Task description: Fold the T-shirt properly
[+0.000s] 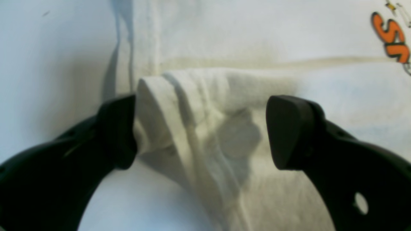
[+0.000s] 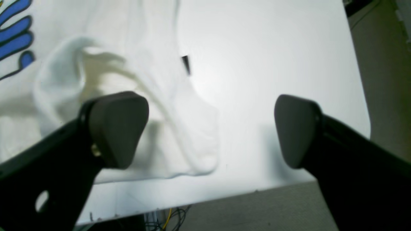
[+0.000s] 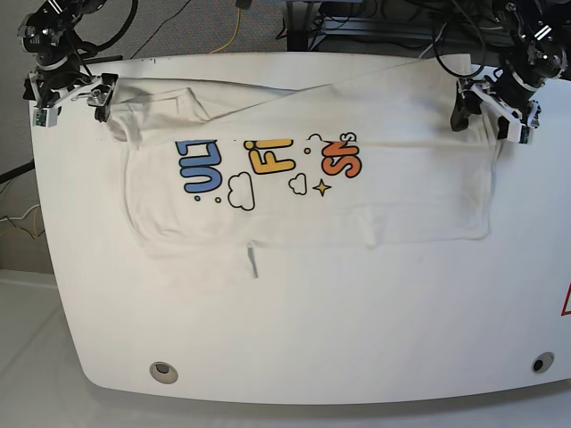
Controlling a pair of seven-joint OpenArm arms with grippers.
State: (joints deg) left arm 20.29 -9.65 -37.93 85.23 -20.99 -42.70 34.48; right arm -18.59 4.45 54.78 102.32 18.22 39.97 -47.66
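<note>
Base view: T-shirt (image 3: 357,201) folded on worktop (image 3: 312,330), print halved. Wrist views only: left claw (image 1: 200,131) and right claw (image 2: 212,130) gape, empty, over bunched corners.

A robotics lab or test room: a white counter (image 3: 294,312) with rounded corners and bolt holes, loose cables (image 3: 227,27) trailing over grey carpet (image 3: 178,22), and metal framing (image 3: 357,22) behind.

My T-shirt (image 3: 303,192) lay folded across the far half of the table (image 3: 312,321), white, with blue, yellow and orange letters showing on top.
</note>
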